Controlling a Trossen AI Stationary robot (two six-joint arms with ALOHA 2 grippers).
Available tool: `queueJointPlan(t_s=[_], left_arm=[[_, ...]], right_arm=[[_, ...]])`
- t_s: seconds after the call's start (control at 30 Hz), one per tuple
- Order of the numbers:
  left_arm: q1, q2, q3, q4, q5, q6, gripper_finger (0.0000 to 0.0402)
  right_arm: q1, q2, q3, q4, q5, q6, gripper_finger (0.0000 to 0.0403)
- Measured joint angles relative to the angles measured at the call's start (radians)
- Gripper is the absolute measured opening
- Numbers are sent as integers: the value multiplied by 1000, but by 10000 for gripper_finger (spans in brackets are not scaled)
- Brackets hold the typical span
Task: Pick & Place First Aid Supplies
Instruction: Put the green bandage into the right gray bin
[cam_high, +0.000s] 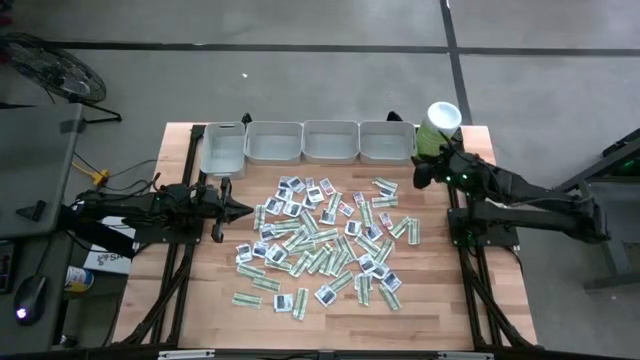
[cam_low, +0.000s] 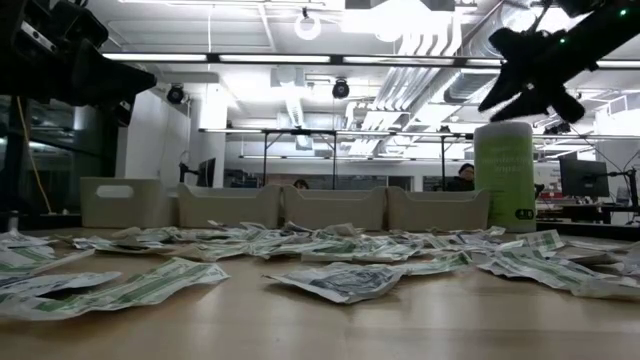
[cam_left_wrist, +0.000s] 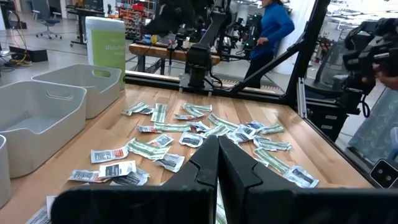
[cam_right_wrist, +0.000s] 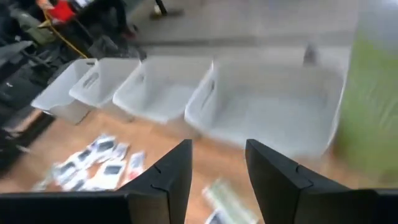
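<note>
A pale, slatted wooden table top is seen on a grey concrete floor crossed by dark seams. Dozens of small flat sachets, narrow green-white strips mixed with squarish white packets bearing dark marks, are strewn across the middle of the wood. Four grey rectangular plastic trays are lined along the far edge, and a tall pale green cylindrical tub with a white lid is stood just beside the rightmost one. The left gripper is held at the left edge of the scatter, its fingers pressed together on nothing. The right gripper is raised near the tub, by the front corner of the rightmost tray, its fingers parted and nothing seen between them. Beyond the table, ceiling light strips, ducts, desks and a person in a blue top are visible.
</note>
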Motion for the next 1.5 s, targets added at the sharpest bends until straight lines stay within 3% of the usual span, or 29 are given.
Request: queueJointPlan(t_s=[0.2, 0.6, 1.0, 1.27, 1.5], left_arm=[[0, 0, 0, 0, 0, 0, 1], [0, 0, 0, -1, 0, 0, 1], [0, 0, 0, -4, 0, 0, 1], [0, 0, 0, -4, 0, 0, 1], [0, 0, 0, -4, 0, 0, 1]], right_arm=[[-46, 54, -44, -68, -219, 340, 144], [-48, 83, -236, 80, -265, 582, 144], [-79, 309, -243, 172, -271, 637, 144], [-153, 504, -243, 386, -342, 593, 144], [-183, 606, -242, 467, -367, 581, 144]])
